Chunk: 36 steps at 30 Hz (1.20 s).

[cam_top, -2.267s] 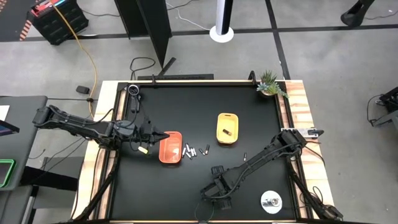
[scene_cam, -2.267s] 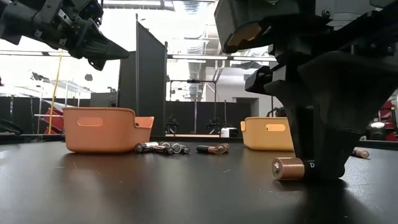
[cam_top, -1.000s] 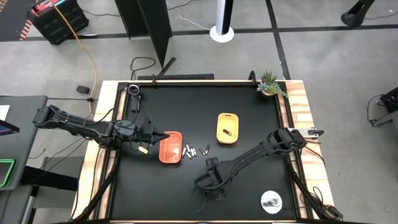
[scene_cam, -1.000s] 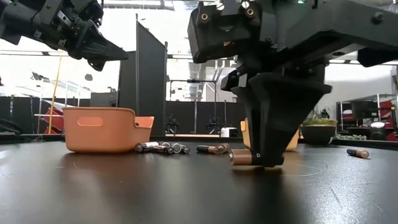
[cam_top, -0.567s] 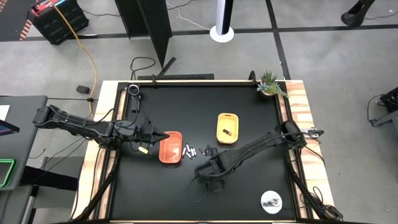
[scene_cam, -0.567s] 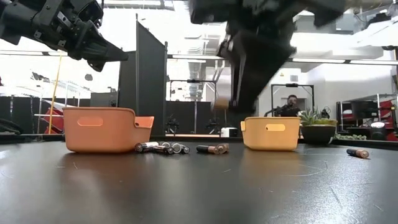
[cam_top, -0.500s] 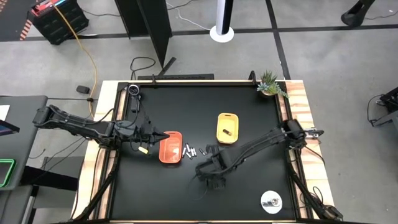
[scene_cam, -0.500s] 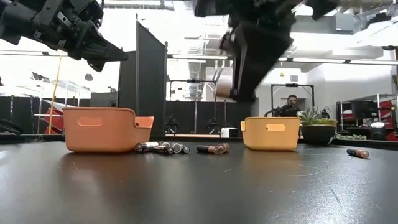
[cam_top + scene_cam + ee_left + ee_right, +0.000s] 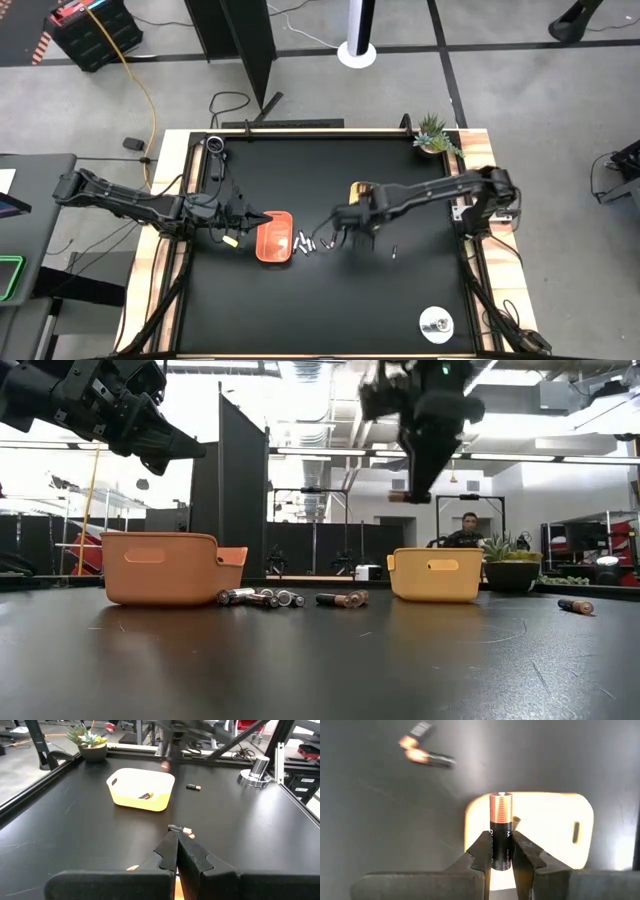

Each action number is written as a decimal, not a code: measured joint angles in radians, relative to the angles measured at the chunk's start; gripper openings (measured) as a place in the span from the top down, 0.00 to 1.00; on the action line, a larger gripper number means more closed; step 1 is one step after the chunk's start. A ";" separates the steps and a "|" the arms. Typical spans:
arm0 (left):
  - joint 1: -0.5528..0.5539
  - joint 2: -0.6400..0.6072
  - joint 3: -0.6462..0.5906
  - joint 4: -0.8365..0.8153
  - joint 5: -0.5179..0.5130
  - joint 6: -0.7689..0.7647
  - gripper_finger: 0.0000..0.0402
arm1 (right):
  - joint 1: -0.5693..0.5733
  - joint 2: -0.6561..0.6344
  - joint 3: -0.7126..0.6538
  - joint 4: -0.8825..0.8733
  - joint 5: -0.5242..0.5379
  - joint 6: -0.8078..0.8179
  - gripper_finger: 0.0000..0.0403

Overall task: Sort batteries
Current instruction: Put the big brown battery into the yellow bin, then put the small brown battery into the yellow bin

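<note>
Left gripper (image 9: 268,216) hovers clenched, empty, at the orange tray's (image 9: 274,237) nine o'clock. Loose batteries (image 9: 306,243) lie at its three o'clock. Right gripper (image 9: 501,862) grips a copper-topped black battery (image 9: 500,830) above the glossy yellow tray (image 9: 365,196), which holds one dark battery (image 9: 144,796).

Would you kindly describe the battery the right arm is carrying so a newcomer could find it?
Start at the yellow tray right of the table's centre. Directly above it hangs the right gripper, jaws shut on a black battery with a copper end. Unlike the other batteries lying on the table, it is airborne.
</note>
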 joint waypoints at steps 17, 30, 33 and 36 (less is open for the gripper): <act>0.000 0.000 0.000 0.000 0.000 -0.012 1.00 | -0.159 -0.123 -0.234 0.206 -0.043 -0.027 0.81; 0.000 0.000 0.000 -0.006 0.000 -0.012 1.00 | -0.166 -0.123 -0.234 0.227 -0.031 -0.019 0.51; 0.000 0.000 0.000 -0.008 0.000 -0.012 1.00 | -0.166 -0.123 -0.234 0.226 -0.030 -0.019 0.48; 0.000 0.000 0.000 -0.010 0.000 -0.015 1.00 | -0.147 -0.133 -0.234 0.222 -0.027 -0.023 0.48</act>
